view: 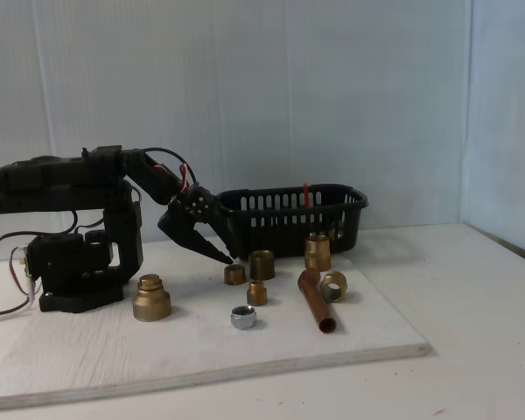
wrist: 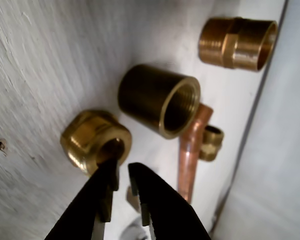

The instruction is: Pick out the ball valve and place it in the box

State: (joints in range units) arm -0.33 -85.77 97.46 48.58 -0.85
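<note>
Fingers (wrist: 140, 195) of the gripper (wrist: 123, 176) slightly parted and empty, tips poised just above a brass hex nut (wrist: 96, 141) on the white board (view: 96, 350); ball valve red lever (view: 304, 194) upright inside the black box (view: 290, 219), behind the brass fittings

Wrist view close above fittings; fixed view frontal.

We see soft, even light in the fixed view, with faint shadows under the fittings. In the wrist view the near gripper (wrist: 122, 175) is blurred, and glare whitens the board (wrist: 35, 75).
</note>
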